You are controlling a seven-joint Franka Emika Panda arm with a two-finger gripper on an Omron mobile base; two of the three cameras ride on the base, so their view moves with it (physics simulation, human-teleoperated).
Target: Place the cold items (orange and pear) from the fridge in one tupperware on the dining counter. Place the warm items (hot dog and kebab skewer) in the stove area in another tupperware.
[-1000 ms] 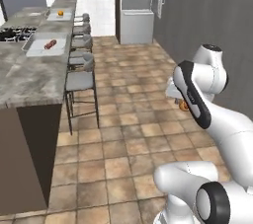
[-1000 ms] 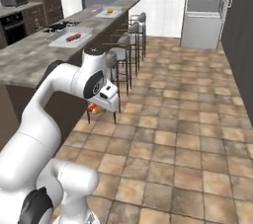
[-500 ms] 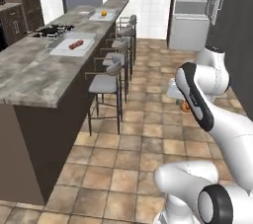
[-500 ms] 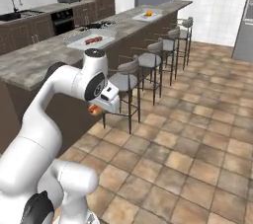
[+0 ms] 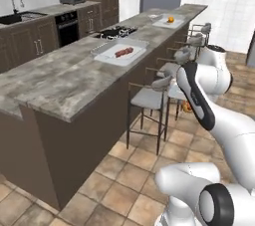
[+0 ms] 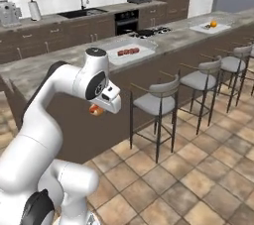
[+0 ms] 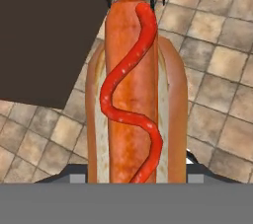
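Observation:
My gripper (image 6: 99,109) is shut on the hot dog (image 7: 136,94), a sausage in a bun with a ketchup squiggle. I carry it low over the tiled floor, beside the counter's dark side. The hot dog (image 6: 95,110) peeks out under the hand, and an orange bit of it (image 5: 187,105) shows behind the arm. One white tupperware (image 5: 108,54) (image 6: 113,53) near the cooktop holds the kebab skewer (image 5: 123,51) (image 6: 128,51). A second tupperware (image 5: 160,21) (image 6: 202,28) far down the dining counter holds the orange (image 5: 171,19) (image 6: 213,23). The pear is out of view and the fridge is almost out of view.
Bar stools (image 5: 147,98) (image 6: 155,103) line the floor side of the long stone counter (image 5: 60,78). The cooktop (image 5: 115,32) lies between the two tupperwares. A sink (image 6: 82,13) and dark cabinets run along the back wall. Open tiled floor spreads to my right.
The whole picture has swung as the base turned toward the counter. The fridge has almost left the view and the counter is now much nearer. The hot dog stays in the shut gripper.

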